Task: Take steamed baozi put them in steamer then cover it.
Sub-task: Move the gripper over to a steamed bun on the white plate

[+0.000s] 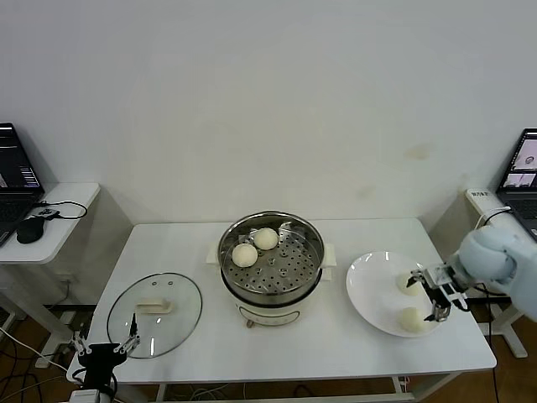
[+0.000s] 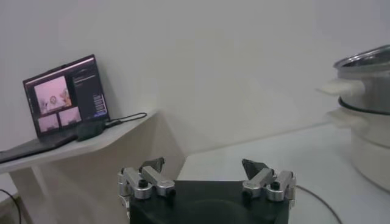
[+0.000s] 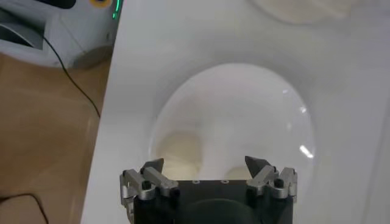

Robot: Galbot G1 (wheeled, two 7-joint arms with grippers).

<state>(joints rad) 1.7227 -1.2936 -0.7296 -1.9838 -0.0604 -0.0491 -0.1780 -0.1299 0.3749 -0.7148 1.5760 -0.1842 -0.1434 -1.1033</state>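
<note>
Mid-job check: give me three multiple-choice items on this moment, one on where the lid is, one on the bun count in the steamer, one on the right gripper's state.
1. Where is the glass lid?
A. On the steamer
B. Flat on the table at the robot's left of the steamer
C. On the plate

2. How many baozi lie in the steamer?
A. None
B. Two
C. Four

3. The right gripper is:
A. Open over the plate
B. Shut on a bun
C. Parked off the table

Answers: 1 B, the lid rests by the left gripper. 2 B, two buns sit on the tray, two more on the plate. 3 A, its jaws stand apart above the plate, holding nothing.
</note>
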